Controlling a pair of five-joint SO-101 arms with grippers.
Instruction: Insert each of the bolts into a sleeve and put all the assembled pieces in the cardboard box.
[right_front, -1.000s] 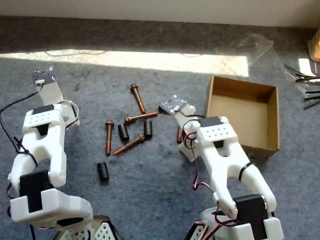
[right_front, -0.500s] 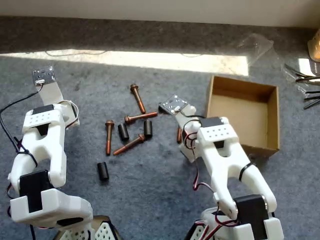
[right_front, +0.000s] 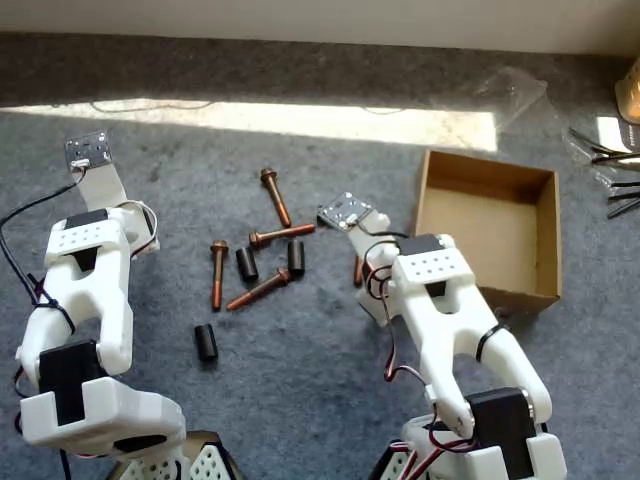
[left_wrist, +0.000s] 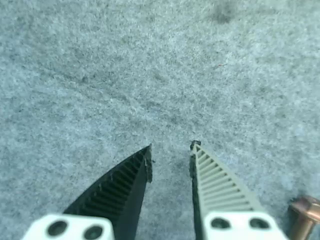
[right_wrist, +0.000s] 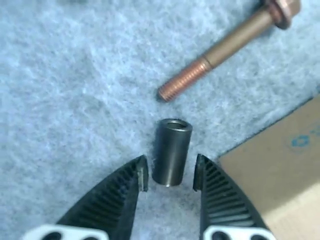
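I count five bolts on the grey carpet (right_front: 330, 380). Four lie loose in the middle between my arms: the far bolt (right_front: 276, 197), the crosswise bolt (right_front: 281, 235) just below it, the left bolt (right_front: 217, 273) lying lengthwise, and the slanted bolt (right_front: 258, 289). The fifth bolt (right_wrist: 227, 47) lies apart from them, near the box and close to my right hand.

I count four sleeves, all black. The first sleeve (right_front: 246, 264) and the second sleeve (right_front: 296, 257) lie among the four bolts. The lone sleeve (right_front: 205, 342) lies nearer to me, well apart from the rest. The fourth sleeve (right_wrist: 171, 151) lies on the carpet between the fingers of my right gripper (right_wrist: 170, 172). That hand is narrowly open, with one finger on each side of the sleeve and a thin gap on both sides, so I am not gripping it. The sleeve's open end faces the threaded tip of the fifth bolt, near it but not touching.

There is one cardboard box (right_front: 485, 235), open-topped, with nothing in it. One of its edges lies just beside my right fingers.

My left gripper (left_wrist: 170, 152) is partly open over bare carpet and holds nothing. A bolt head (left_wrist: 302, 215) sits beside its pale finger, but I cannot tell which of the five bolts it belongs to.
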